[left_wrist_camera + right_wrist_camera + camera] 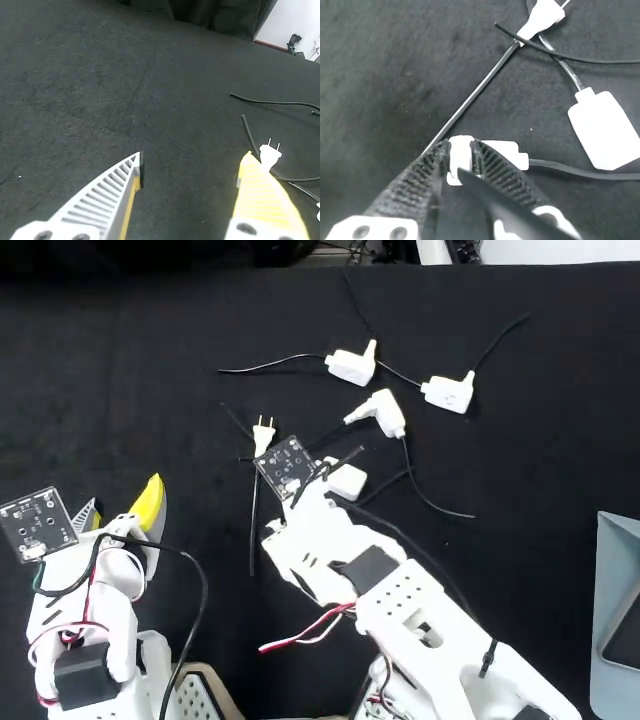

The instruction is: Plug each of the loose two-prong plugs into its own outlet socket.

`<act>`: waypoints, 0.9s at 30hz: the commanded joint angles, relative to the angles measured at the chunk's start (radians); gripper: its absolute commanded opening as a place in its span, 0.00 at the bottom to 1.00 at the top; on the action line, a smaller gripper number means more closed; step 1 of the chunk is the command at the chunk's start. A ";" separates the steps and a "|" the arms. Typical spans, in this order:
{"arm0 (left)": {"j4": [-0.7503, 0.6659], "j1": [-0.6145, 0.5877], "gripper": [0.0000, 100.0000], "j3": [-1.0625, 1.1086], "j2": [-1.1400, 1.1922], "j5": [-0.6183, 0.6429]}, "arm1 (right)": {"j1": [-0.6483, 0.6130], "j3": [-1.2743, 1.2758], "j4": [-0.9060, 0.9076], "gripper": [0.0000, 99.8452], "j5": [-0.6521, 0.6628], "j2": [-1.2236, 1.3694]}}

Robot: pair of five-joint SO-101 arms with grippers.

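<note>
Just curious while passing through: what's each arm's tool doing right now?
Left tool: open, holding nothing.
Right tool: closed on a white corded plug.

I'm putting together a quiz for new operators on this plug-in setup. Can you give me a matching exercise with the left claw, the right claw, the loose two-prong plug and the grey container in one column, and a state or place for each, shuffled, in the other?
Things:
1. left claw
2. right claw
3. two-prong plug
4. grey container

States or places:
a. shut on a white connector
b. at the right edge of the high view
c. open above bare black cloth
d. lying loose, prongs bare, nothing holding it

Pairs: 1-c, 2-a, 3-d, 4-b.
</note>
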 commanded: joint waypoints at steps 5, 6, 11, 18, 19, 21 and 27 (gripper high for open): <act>-0.029 -0.004 0.31 -0.013 -0.005 0.005 | 0.012 -0.047 -0.025 0.01 -0.006 0.084; -0.029 -0.004 0.31 -0.013 -0.005 0.005 | 0.012 -0.047 -0.025 0.01 -0.008 0.097; -0.029 -0.004 0.31 -0.013 -0.005 0.003 | -0.008 -0.068 -0.015 0.01 -0.057 0.131; -0.029 -0.004 0.31 -0.013 -0.005 0.002 | -0.054 -0.070 0.018 0.01 -0.063 0.134; -0.029 -0.004 0.31 -0.013 -0.005 0.002 | -0.054 -0.067 0.018 0.01 -0.063 0.134; -0.029 -0.004 0.31 -0.013 -0.005 0.002 | -0.052 -0.064 0.020 0.01 -0.063 0.134; -0.029 -0.004 0.31 -0.013 -0.005 0.002 | 0.006 -0.064 0.023 0.01 -0.058 0.134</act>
